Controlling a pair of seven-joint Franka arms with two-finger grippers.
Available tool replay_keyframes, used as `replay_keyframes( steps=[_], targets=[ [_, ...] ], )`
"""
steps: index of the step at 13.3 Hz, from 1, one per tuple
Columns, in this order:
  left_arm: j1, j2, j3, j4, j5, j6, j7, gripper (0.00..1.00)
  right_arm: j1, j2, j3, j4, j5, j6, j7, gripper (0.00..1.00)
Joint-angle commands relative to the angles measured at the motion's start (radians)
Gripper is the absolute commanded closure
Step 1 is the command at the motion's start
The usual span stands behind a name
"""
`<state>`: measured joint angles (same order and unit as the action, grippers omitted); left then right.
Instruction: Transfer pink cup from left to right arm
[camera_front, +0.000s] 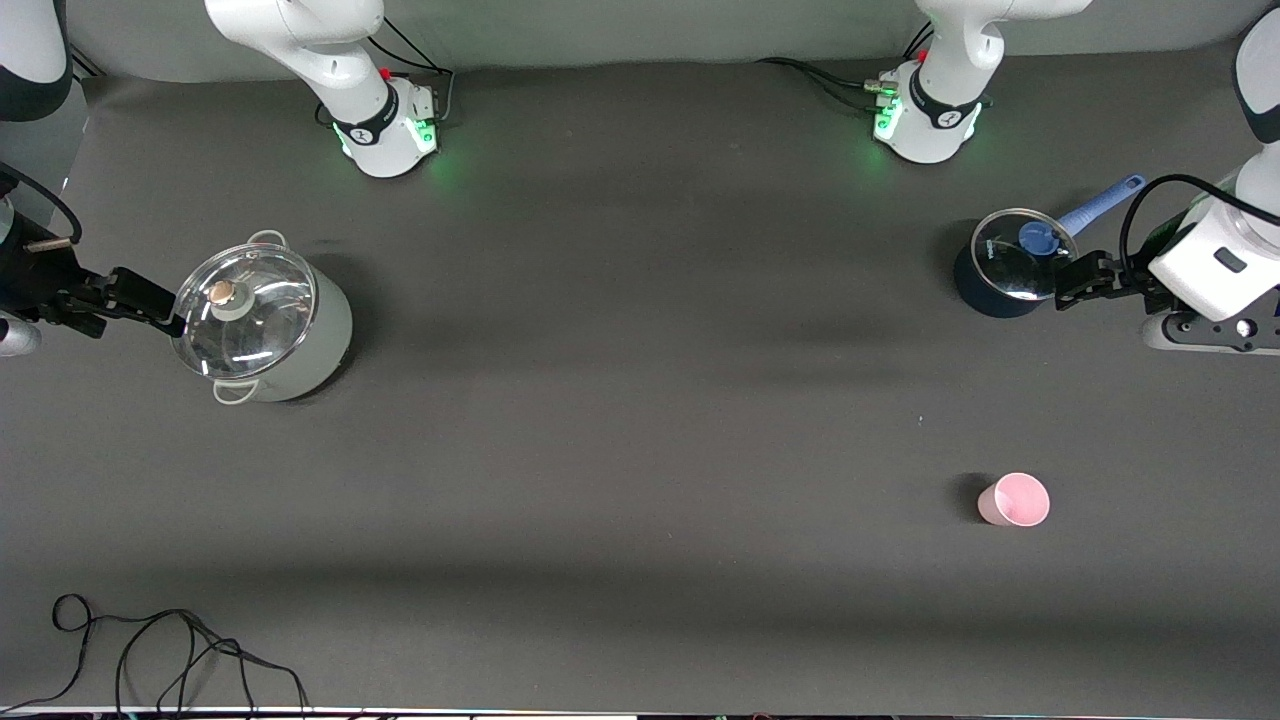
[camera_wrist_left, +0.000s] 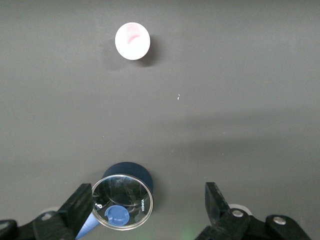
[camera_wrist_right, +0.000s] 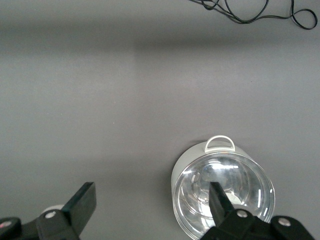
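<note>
The small light-pink plastic cup (camera_front: 1014, 500) (camera_wrist_left: 132, 42) sits upright on the dark table toward the left arm's end, well apart from the dark blue glass-lidded saucepan (camera_front: 1005, 265) (camera_wrist_left: 125, 195). Left gripper (camera_front: 1075, 280) (camera_wrist_left: 147, 210) hangs beside that saucepan — jaws wide, empty. Right gripper (camera_front: 150, 300) (camera_wrist_right: 152, 210) is over the pale lidded pot (camera_front: 262, 318) (camera_wrist_right: 223, 187) — wide open, holding nothing.

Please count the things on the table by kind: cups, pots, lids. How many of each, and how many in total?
Cups: 1, the pink cup.
Pots: 2, the white pot and the blue saucepan.
Lids: 2, a glass lid on the white pot and a glass lid on the saucepan.
Total: 5
</note>
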<state>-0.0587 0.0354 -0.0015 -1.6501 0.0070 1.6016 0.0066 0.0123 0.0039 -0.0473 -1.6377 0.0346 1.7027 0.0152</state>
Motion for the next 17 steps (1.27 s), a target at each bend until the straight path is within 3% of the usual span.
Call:
replay_keyframes(
  steps=[1,14,17],
  targets=[
    [-0.007,0.0,0.008,0.018,0.002,-0.012,0.015,0.0,0.001,0.016,0.003,0.035,-0.004,-0.021,0.011,0.0],
    [-0.018,0.026,0.008,0.053,0.004,0.023,0.021,0.0,-0.002,0.015,-0.008,0.024,-0.002,-0.057,0.006,0.0],
    [-0.004,0.081,0.014,0.131,-0.01,0.095,0.253,0.0,0.0,0.018,-0.008,0.03,-0.002,-0.055,0.014,0.0]
  ],
)
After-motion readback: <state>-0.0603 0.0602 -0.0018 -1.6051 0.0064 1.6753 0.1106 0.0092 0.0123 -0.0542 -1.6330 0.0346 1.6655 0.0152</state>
